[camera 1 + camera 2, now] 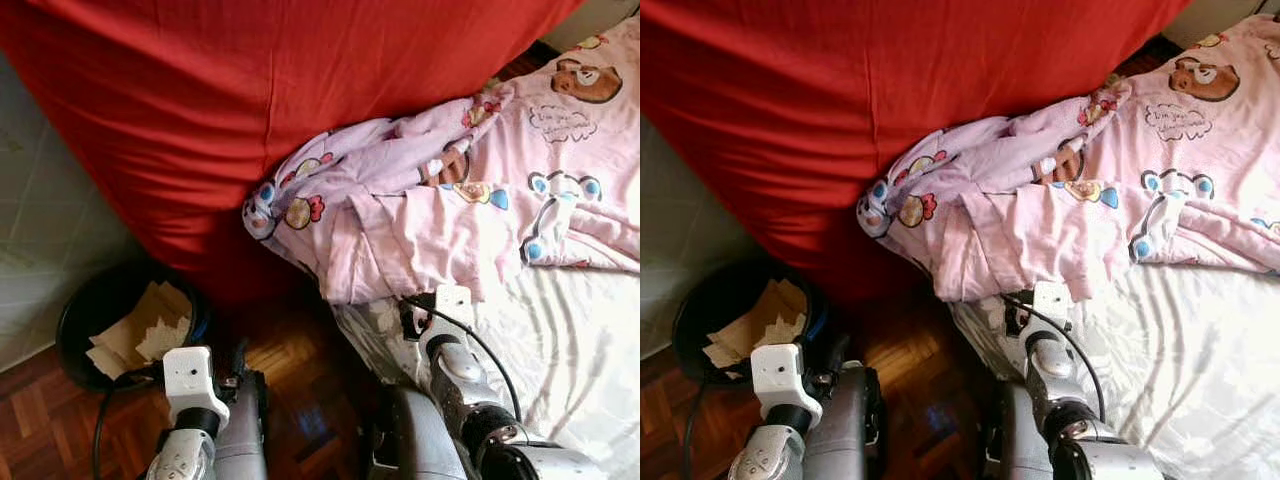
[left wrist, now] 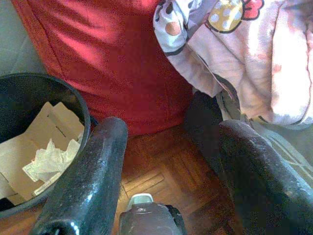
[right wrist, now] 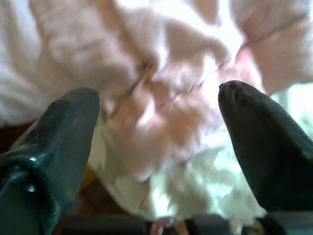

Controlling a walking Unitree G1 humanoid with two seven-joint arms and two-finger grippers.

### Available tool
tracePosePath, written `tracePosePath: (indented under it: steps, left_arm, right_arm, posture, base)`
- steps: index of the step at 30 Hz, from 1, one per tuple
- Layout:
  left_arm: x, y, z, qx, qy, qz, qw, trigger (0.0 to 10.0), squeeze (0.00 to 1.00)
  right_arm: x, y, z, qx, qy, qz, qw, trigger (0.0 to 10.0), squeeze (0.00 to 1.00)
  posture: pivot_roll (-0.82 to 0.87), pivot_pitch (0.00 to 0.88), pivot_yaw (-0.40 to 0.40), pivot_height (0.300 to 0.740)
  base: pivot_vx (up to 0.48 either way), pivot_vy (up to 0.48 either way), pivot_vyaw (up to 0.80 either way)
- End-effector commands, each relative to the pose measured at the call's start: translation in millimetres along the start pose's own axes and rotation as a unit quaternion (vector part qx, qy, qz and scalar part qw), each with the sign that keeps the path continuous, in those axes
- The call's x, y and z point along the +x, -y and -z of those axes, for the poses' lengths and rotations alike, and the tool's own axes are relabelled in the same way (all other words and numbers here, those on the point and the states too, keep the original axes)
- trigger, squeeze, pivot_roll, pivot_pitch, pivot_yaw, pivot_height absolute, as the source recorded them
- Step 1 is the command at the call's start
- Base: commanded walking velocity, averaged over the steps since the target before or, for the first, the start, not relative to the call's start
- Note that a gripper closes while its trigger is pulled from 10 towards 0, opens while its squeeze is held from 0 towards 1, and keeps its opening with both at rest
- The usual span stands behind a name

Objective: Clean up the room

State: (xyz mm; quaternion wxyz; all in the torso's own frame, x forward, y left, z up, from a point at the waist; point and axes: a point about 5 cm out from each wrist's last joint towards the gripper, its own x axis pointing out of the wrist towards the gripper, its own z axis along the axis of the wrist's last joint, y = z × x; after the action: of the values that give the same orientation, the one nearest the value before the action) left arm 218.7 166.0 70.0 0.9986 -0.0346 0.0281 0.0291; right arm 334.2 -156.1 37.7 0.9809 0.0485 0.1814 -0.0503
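**Grippers hovering at the bed's corner, blanket waiting**

Nearest the head camera, the two silver arms are reaching forward and down. The right gripper (image 3: 159, 142) is hanging just short of the pink cartoon-print blanket (image 1: 470, 200), its two black fingers spread wide with nothing between them; crumpled pink cloth is lying close ahead of the gap. The left gripper (image 2: 168, 161) is hovering above the wooden parquet floor (image 1: 290, 370), fingers likewise wide apart and empty, with a black bin (image 1: 75, 310) holding cardboard and crumpled paper just beside it.

The blanket is lying bunched on the white bedsheet (image 1: 570, 340), one rumpled corner spilling over the bed's edge against a large red cover (image 1: 250, 100) that is filling the upper part of the head views.

The blanket is looking soft, light and limp, so it will likely sag and drag rather than lift as one piece. A thick fold at the overhanging corner is probably offering the surest pinch, since a single flat layer may slip out from between the fingers.
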Motion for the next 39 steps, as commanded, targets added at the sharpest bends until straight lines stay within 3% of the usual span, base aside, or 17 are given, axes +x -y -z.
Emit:
tracePosePath:
  steps: [1, 13, 19, 27, 28, 30, 31, 39]
  left_arm:
    - [-6.8, 3.4, 2.3, 0.005, -0.015, 0.0, 1.0, 10.0, 0.0]
    - [-31.5, 9.1, -5.3, 0.002, -0.028, -0.005, 1.0, 10.0, 0.0]
    - [-37.0, 11.2, -9.2, 0.001, -0.032, -0.005, 0.999, 10.0, 0.0]
    - [-40.8, 11.6, -13.4, 0.001, -0.035, -0.007, 0.999, 10.0, 0.0]
    - [-41.5, 11.6, -13.2, 0.001, -0.036, -0.008, 0.999, 10.0, 0.0]
    - [-42.0, 11.6, -13.3, 0.001, -0.038, -0.008, 0.999, 10.0, 0.0]
    - [-42.4, 11.6, -13.1, 0.001, -0.039, -0.008, 0.999, 10.0, 0.0]
    - [-45.0, 11.4, -8.3, 0.0, -0.05, -0.012, 0.999, 10.0, 0.0]
  right_arm:
    - [-1.2, 2.9, 6.2, 0.001, -0.016, 0.006, 1.0, 10.0, 0.0]
    - [0.9, 12.5, 0.9, 0.007, -0.018, 0.044, 0.999, 10.0, 0.0]
    - [0.8, 16.8, 3.7, 0.036, -0.035, 0.066, 0.997, 10.0, 0.0]
    - [1.1, 11.8, 4.8, 0.054, -0.043, 0.047, 0.996, 10.0, 0.0]
    - [1.2, 10.4, 4.6, 0.057, -0.042, 0.042, 0.997, 9.2, 0.0]
    - [1.3, 9.9, 4.3, 0.058, -0.042, 0.041, 0.997, 9.2, 0.0]
    - [1.3, 8.9, 4.4, 0.061, -0.041, 0.038, 0.997, 0.0, 0.0]
    - [-0.8, 7.3, 10.5, 0.06, -0.047, 0.029, 0.997, 0.0, 0.0]
  posture:
    - [0.25, 0.387, -0.042, 0.615]
    - [0.27, 0.47, -0.037, 0.615]
    - [0.28, 0.494, -0.034, 0.615]
    - [0.29, 0.502, -0.028, 0.615]
    - [0.29, 0.504, -0.028, 0.615]
    - [0.29, 0.504, -0.028, 0.615]
    - [0.29, 0.503, -0.027, 0.615]
    - [0.28, 0.498, -0.03, 0.615]
  base:
    - [0.0, 0.0, 0.0]
    - [0.0, 0.0, 0.0]
    - [0.0, 0.0, 0.0]
    - [0.0, 0.0, 0.0]
    - [0.0, 0.0, 0.0]
    - [0.0, 0.0, 0.0]
    - [0.0, 0.0, 0.0]
    - [0.0, 0.0, 0.0]
